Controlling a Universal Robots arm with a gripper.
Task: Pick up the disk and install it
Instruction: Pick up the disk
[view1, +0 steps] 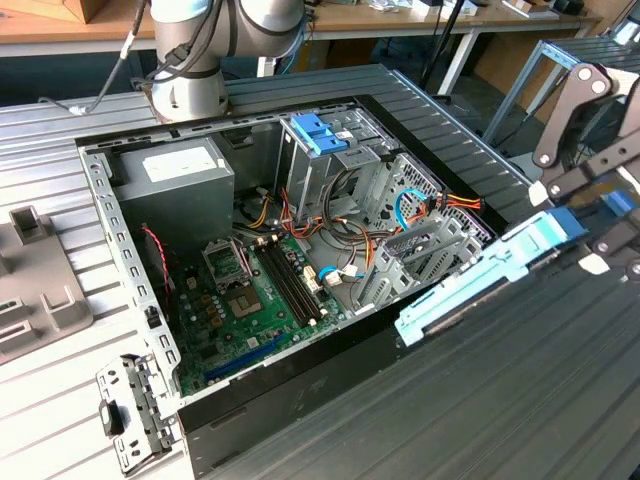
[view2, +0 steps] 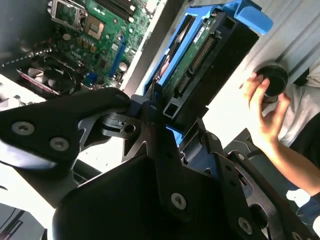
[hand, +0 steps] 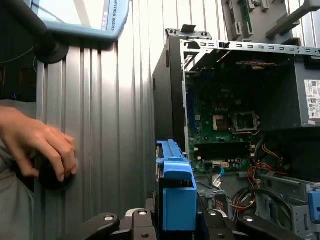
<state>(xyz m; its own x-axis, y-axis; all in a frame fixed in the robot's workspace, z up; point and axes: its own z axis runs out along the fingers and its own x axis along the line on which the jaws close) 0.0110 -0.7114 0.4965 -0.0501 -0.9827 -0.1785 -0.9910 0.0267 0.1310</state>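
At the rim of the open case (view1: 300, 385), the hand (view1: 570, 226) clamps the disk (view1: 500, 258).

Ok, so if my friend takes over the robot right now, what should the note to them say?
Gripper: shut on the disk, clamped on one end of it.
Disk: in the air, off the table, at the edge of the open computer case on the exterior view's right.
Done: the pick-up.
Left: the disk is not yet in the case. The drive cage with the light-blue top stands inside the case.
Watch out: a person's hand rests on a round black knob on the table.
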